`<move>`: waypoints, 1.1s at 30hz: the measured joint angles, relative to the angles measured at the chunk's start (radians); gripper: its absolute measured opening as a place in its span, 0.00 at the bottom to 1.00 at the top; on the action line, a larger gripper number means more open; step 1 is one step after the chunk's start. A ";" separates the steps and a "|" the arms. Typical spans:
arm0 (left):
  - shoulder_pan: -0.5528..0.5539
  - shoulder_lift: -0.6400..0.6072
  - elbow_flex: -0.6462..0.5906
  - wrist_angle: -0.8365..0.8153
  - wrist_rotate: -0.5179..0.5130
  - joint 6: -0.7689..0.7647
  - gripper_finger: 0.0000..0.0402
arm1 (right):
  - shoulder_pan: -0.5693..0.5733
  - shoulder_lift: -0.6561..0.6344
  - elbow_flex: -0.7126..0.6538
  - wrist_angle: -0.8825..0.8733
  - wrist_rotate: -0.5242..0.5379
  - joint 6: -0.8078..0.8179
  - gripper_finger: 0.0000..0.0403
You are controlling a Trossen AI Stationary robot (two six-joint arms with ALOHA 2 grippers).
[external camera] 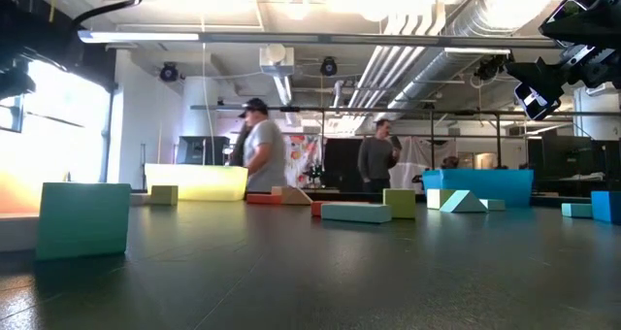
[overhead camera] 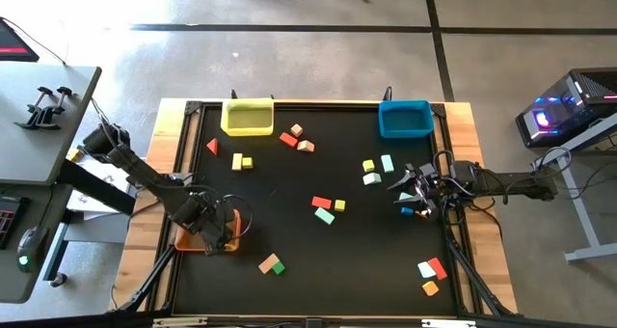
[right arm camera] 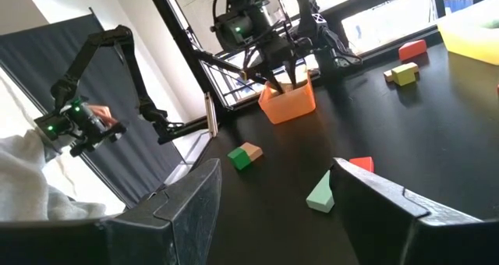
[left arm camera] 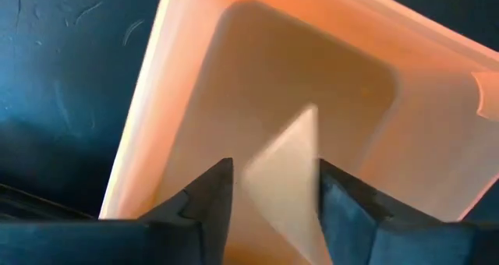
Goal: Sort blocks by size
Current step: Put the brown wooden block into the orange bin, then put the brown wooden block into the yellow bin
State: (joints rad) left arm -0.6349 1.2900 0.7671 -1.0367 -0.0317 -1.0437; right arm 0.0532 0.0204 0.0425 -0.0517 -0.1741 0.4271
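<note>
My left gripper (overhead camera: 214, 227) points down into the orange bin (left arm camera: 195, 101) at the table's near left. A pale tan wedge block (left arm camera: 284, 187) shows blurred between its parted fingers, above the bin's floor. My right gripper (right arm camera: 277, 210) waits level at the table's right side (overhead camera: 410, 188), open, with nothing between its fingers. The other blocks lie scattered on the black mat: a red wedge (overhead camera: 212, 146), a yellow pair (overhead camera: 241, 161), a red, mint and yellow group (overhead camera: 326, 207) and a tan and green pair (overhead camera: 272, 263). My left gripper comes at the tan wedge from above, with a finger at each of its sides. A slim gap shows beside one finger (left arm camera: 210, 195). The wedge's other side (left arm camera: 313, 179) lies right against the other finger; whether they touch I cannot tell.
A yellow bin (overhead camera: 248, 117) and a blue bin (overhead camera: 405, 119) stand at the table's far edge. More blocks lie near the far middle (overhead camera: 294, 135), at the right (overhead camera: 376, 169) and at the near right corner (overhead camera: 431, 270). People stand in the room beyond the table.
</note>
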 joint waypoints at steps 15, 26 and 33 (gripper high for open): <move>0.138 -0.003 0.247 -0.165 -0.322 0.144 0.51 | 0.000 0.000 0.000 0.000 0.000 0.000 0.59; 0.585 -0.002 0.115 -0.029 -0.512 0.199 0.52 | 0.000 0.000 0.000 0.000 0.000 0.002 0.59; 0.859 -0.001 -0.009 0.125 -0.368 0.375 0.60 | 0.000 0.000 0.000 0.000 0.000 0.000 0.59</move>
State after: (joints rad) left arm 0.2238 1.2888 0.7584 -0.9113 -0.3993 -0.6686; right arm 0.0532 0.0204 0.0425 -0.0521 -0.1741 0.4270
